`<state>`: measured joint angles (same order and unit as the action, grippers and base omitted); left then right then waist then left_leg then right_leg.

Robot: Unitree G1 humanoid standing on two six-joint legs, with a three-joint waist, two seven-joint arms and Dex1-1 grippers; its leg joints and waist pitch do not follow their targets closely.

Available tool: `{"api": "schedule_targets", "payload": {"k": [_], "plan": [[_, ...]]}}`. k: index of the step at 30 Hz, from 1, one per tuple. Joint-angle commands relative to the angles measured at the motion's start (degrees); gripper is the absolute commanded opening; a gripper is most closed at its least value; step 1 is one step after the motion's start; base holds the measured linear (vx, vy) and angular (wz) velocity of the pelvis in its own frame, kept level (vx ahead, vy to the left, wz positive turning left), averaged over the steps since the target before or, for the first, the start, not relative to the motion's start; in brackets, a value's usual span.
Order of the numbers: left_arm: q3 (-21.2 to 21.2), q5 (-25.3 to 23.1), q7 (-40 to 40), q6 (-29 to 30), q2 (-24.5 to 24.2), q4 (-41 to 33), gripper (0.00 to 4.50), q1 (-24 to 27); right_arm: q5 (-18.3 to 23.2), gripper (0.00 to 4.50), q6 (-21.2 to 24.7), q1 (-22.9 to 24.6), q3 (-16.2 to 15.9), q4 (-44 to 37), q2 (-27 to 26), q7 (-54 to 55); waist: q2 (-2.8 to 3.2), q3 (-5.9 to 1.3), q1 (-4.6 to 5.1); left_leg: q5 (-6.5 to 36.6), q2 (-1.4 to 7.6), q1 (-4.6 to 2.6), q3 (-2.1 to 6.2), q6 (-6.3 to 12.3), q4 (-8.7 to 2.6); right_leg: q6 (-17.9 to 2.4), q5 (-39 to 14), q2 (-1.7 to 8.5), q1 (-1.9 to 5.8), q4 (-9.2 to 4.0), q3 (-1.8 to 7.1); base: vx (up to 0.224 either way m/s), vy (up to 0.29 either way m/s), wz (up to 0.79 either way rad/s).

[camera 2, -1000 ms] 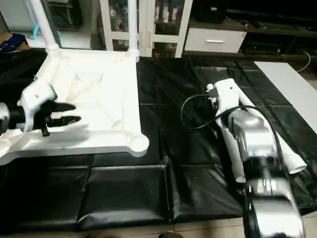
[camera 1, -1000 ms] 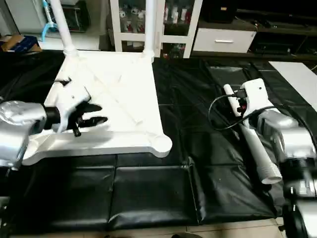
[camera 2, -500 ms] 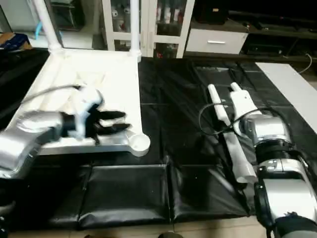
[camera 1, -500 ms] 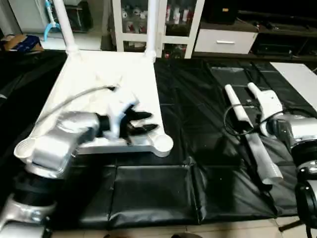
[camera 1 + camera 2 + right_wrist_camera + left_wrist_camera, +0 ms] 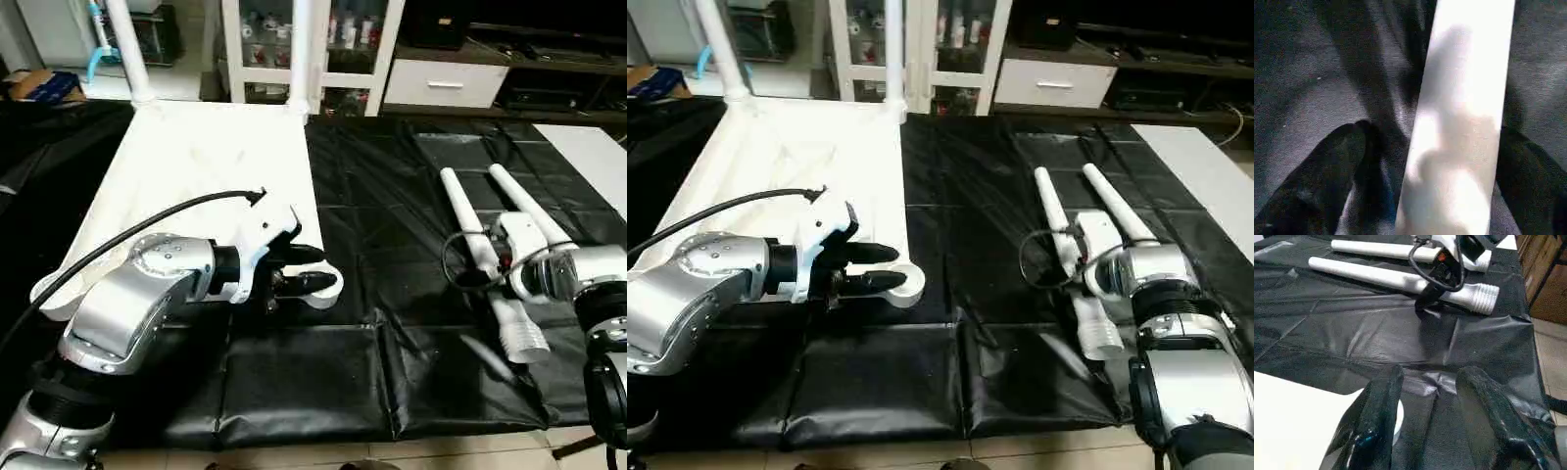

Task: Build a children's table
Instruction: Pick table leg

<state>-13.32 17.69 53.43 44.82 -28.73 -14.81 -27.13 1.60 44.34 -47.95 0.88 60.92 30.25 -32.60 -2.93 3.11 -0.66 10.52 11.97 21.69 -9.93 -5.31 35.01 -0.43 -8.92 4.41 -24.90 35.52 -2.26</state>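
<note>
while the left gripper (image 5: 315, 269) hovers part-open over the white plastic square tabletop's near corner socket (image 5: 328, 284), the right gripper (image 5: 1430, 161) straddles a white tapered tubular leg (image 5: 1459, 122), fingers spread.

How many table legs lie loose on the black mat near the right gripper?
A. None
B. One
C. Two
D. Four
C: two white legs lie side by side on the black mat, and the right gripper is down at the nearer one.
</note>
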Motion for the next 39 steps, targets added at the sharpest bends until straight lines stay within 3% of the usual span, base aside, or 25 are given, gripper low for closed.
{"api": "schedule_targets", "payload": {"k": [1,12,21,32,35,37,39], "plan": [[-0.41,0.33,-0.06,0.84,0.04,-1.11,2.07,-0.25,-0.18,3.9,0.65,-0.61,0.8,1.32,1.36,0.7,0.32,-4.12,-0.08,11.72,0.2,-0.53,-0.74,0.12,-3.36,-13.53,-12.21,1.54,3.62,-3.74,1.23,0.0,0.0,0.0],[-0.29,1.23,-1.02,1.96,-0.16,-1.67,2.07,-0.31,0.55,2.86,0.81,-1.22,1.54,1.44,1.91,0.3,0.27,-4.07,0.02,13.08,0.07,-0.3,-0.56,-0.36,-3.26,-11.98,-15.64,1.57,3.55,-3.97,1.11,0.0,0.0,0.0],[0.54,1.62,-1.41,2.22,-0.6,-0.79,2.07,-0.59,2.12,2.03,1.76,-0.93,3.91,0.38,2.96,0.41,0.44,-4.13,0.17,13.4,0.09,-0.33,-0.5,-0.34,-3.17,-12.16,-15.02,1.44,3.44,-3.89,1.06,0.0,0.0,0.0],[2.2,1.74,-3.88,1.92,0.87,0.84,2.07,-1.73,3.47,1.82,2.8,0.33,5.3,-2.42,2.9,-0.27,0.46,-4.18,0.15,12.85,0.06,-0.22,-0.5,-0.11,-3.07,-12.56,-14.18,1.45,3.58,-3.84,1.03,0.0,0.0,0.0],[7.09,2.36,-10.43,2.17,5.87,4.82,2.07,-4.43,6.05,1.82,1.75,0.66,6.22,-8.83,3.17,-3.61,0.3,-4.22,0.12,12.36,-0.04,-0.14,-0.61,0.39,-2.98,-12.29,-13.8,1.34,3.71,-3.91,1.09,0.0,0.0,0.0],[11.47,4.12,-15.37,4.27,10.03,7.72,2.34,-6.45,7.71,1.82,1.07,1.66,5.87,-14.71,2.97,-6.73,0.24,-4.23,0.02,12.26,-0.04,-0.06,-0.52,0.85,-2.89,-11.99,-13.85,1.34,3.87,-3.99,1.03,0.0,0.0,0.0],[16.85,8.44,-19.49,8.36,15.2,9.91,2.41,-8.51,10.72,1.82,-2.01,4.62,4.53,-26.95,2.04,-12.52,0.01,-4.25,-0.27,11.83,-0.1,-0.02,-0.56,1.68,-2.82,-11.65,-13.66,1.42,4.06,-4.2,1.06,0.0,0.0,0.0]]}}
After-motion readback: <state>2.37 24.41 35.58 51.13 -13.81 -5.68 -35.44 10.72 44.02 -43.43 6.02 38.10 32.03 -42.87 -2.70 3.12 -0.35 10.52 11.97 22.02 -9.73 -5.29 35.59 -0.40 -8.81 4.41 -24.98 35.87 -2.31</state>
